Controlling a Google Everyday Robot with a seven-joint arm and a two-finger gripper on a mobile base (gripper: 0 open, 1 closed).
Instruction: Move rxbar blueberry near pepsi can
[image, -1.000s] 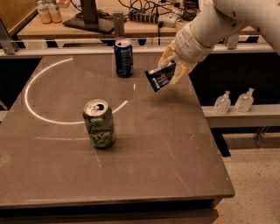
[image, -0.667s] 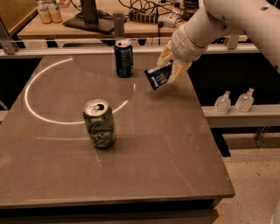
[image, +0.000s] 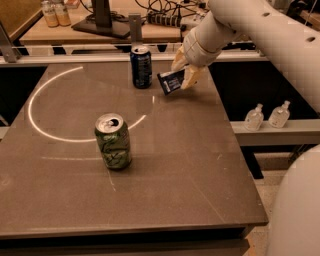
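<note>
1. Vs 1 s ago: the gripper (image: 183, 75) w/ its load has shifted left & toward the far edge, so it's closer to the upright dark blue pepsi can w/ silver top (image: 141, 66). Both cans sit in the same spots as before.
2. The gripper, pale-fingered at the end of the white arm (image: 250, 27), is at the far right part of the dark grey-brown desk (image: 200, 170), pinching the flat navy-blue rxbar blueberry w/ pale label (image: 170, 81).
3. The bar is tilted, just right of the pepsi can w/ a small gap, not touching it. It looks lifted off the desk; contact can't be told for sure.
4. The green-and-white patterned drink can (image: 113, 141) stands upright nearer the front, left of centre, well apart from the bar. Its top opening shows dark; contents can't be told.
5. Two small clear bottles (image: 266, 116) stand on the ledge right of the desk.
6. A bright white arc of light (image: 37, 125) curves across the desk's left half.
</note>
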